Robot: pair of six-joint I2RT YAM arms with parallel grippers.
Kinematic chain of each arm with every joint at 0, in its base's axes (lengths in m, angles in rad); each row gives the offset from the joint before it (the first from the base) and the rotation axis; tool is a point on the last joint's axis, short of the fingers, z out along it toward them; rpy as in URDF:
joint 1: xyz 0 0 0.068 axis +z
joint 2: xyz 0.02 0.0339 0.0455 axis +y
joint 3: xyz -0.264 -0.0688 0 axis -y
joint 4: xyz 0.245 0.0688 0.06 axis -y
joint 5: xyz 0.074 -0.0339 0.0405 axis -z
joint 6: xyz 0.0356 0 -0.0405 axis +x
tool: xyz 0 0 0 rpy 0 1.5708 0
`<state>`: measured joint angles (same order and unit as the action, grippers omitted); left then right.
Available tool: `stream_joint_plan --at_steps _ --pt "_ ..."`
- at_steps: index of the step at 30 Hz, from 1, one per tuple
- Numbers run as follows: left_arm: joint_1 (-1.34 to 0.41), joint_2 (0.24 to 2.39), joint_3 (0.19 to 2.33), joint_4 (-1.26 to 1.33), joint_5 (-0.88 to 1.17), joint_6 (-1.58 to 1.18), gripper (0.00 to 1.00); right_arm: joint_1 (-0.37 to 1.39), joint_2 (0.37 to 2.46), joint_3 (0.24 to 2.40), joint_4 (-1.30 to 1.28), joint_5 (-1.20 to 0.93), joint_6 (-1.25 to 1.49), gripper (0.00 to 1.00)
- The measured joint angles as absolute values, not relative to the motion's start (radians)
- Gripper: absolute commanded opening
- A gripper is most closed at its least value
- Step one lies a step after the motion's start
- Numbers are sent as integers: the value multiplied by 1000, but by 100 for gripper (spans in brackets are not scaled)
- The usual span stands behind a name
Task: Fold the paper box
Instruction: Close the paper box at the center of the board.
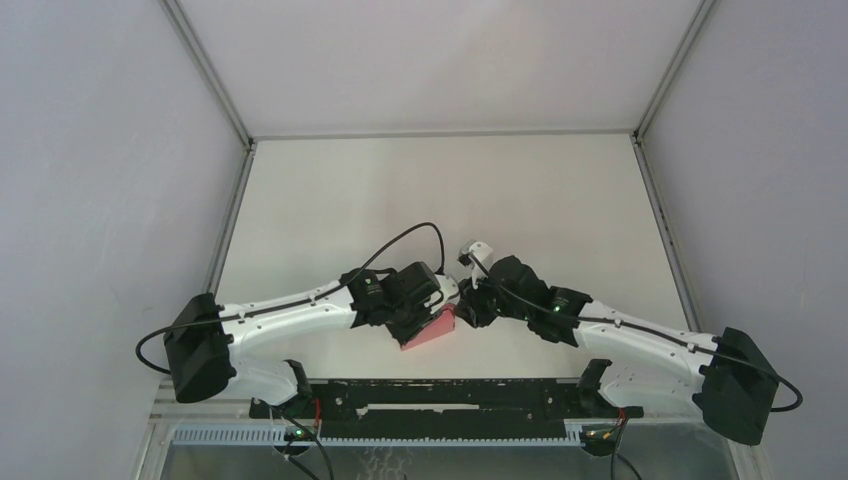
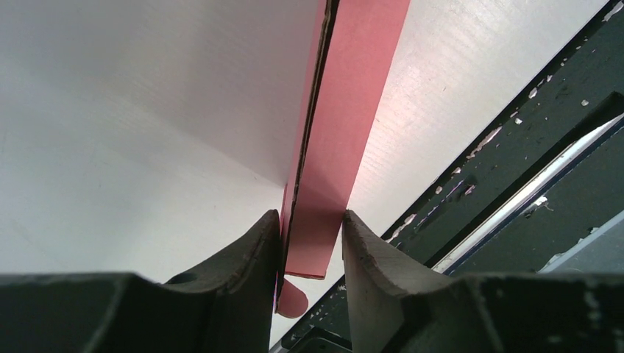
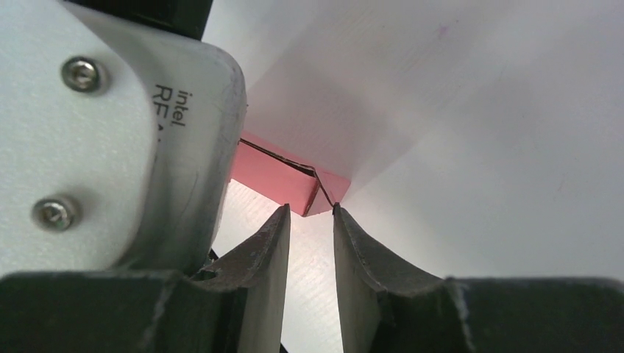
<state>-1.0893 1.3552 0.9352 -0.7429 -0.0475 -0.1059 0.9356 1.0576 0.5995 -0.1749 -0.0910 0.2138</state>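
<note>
The pink paper box (image 1: 430,329) lies partly folded near the table's front edge, between both wrists. In the left wrist view it is a narrow pink cardboard strip (image 2: 346,110) running away from the camera, with a rounded tab below it. My left gripper (image 1: 441,306) (image 2: 310,215) is closed across this strip, and both fingers touch its sides. My right gripper (image 1: 470,303) (image 3: 309,209) is slightly open with nothing between the fingers. The box's corner (image 3: 274,174) sits just beyond its fingertips.
A black mounting rail (image 1: 440,395) (image 2: 515,147) runs along the table's near edge, close to the box. The left arm's white camera housing (image 3: 110,132) fills the left of the right wrist view. Grey walls enclose the white table (image 1: 440,190).
</note>
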Motion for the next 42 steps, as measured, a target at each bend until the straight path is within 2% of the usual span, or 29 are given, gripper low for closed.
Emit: stream_joint_plan --at_steps 8,12,16,24,28,42 --pt "-1089 1355 935 -747 -52 -108 41 929 1075 599 -144 -86 203 36" --pt "-1088 1355 935 -748 -54 -112 41 918 1071 579 -91 -85 194 48" --pt "-1089 1355 935 -748 -52 -109 41 913 1035 506 9 -80 180 51" --pt "-1089 1355 935 -748 -49 -105 41 900 879 352 169 -65 141 47" --pt "-1089 1356 935 -748 -47 -105 41 883 890 307 242 -71 126 44" --pt "-1089 1356 935 -750 -40 -105 41 819 962 294 383 -204 95 44"
